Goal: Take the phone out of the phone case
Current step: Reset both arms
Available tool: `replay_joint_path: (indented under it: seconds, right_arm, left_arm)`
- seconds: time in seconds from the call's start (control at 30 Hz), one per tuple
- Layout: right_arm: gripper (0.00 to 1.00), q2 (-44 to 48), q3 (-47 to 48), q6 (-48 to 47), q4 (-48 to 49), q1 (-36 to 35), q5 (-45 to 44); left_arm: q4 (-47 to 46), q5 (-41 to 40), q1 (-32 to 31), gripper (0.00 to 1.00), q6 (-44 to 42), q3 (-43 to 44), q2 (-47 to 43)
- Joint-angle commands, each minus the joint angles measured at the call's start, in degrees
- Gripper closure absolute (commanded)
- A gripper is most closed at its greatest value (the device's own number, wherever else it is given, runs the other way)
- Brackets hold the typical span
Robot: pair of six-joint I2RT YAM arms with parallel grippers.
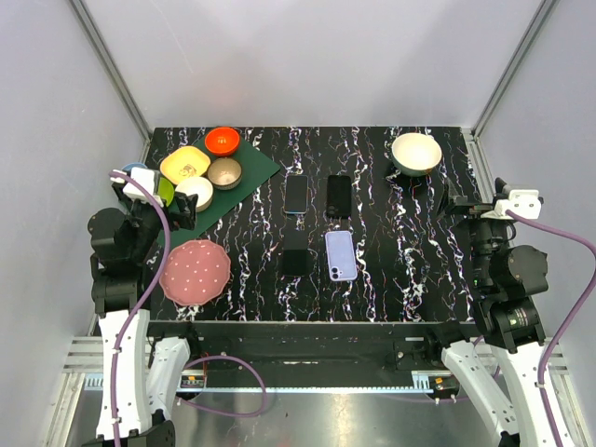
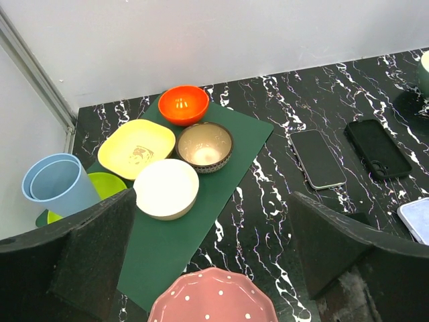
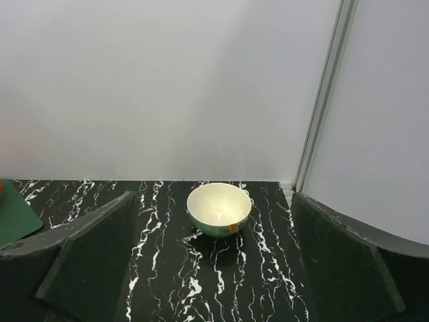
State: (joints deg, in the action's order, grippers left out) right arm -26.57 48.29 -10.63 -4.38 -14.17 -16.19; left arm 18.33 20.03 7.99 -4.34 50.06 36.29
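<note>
Near the table's middle lies a lavender phone case [image 1: 340, 254], back up with a camera cutout; only its corner [image 2: 417, 219] shows in the left wrist view. Whether a phone sits in it I cannot tell. Behind it lie a phone [image 1: 296, 194] [image 2: 316, 158], screen up, and a flat black phone-shaped piece [image 1: 339, 196] [image 2: 377, 148] with a camera cutout. Another dark flat piece [image 1: 296, 253] lies left of the lavender case. My left gripper [image 1: 172, 210] [image 2: 213, 201] stands open at the left edge, holding nothing. Over the table's right side, my right gripper [image 1: 458, 201] [image 3: 213, 198] is open and holds nothing.
A green mat [image 1: 251, 177] at the back left carries an orange bowl [image 1: 222, 141], a yellow dish [image 1: 184, 165], a brown bowl [image 1: 224, 172] and a white bowl [image 1: 195, 192]. A blue cup [image 2: 57, 184] stands by them. A pink dotted plate [image 1: 194, 270] lies front left. A cream bowl [image 1: 415, 153] [image 3: 218, 209] stands back right.
</note>
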Motion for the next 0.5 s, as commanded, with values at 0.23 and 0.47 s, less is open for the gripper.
replay_joint_path:
  seconds: [0.23,0.47]
  right_arm:
    - [0.00,-0.1,0.0,0.6,2.5,0.8,0.5]
    - [0.00,-0.1,0.0,0.7,2.6,0.8,0.6]
  left_arm:
    - [-3.8,2.2,0.7,0.01,1.0,-0.6,-0.4]
    - [-3.8,2.6,1.0,0.01,1.1,-0.6,-0.3]
